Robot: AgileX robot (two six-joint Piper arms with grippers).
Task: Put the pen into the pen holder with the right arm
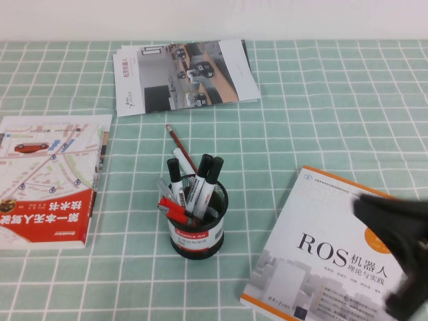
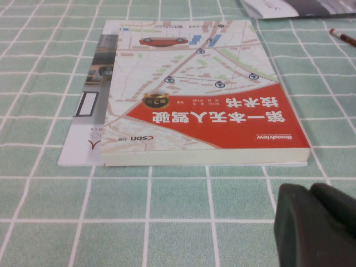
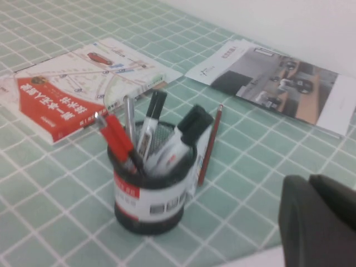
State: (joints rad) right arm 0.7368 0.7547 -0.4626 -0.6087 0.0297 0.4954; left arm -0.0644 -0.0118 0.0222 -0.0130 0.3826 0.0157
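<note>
Right gripper (image 1: 401, 247) apparently shut, empty, over ROS book (image 1: 314, 261); left gripper (image 2: 317, 228) parked.

A red-and-white map book (image 1: 47, 177) lies at left, brochures (image 1: 184, 75) at upper centre, a ROS textbook (image 1: 328, 257) at lower right, a red pencil (image 1: 180, 146) at centre.

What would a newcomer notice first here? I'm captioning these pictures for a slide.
The black mesh pen holder mid-table, crammed with white markers and the red-capped pen. A red pencil lies just behind it. The right gripper, shut and empty, hovers over the ROS book; the left gripper sits near the map-covered book.
</note>
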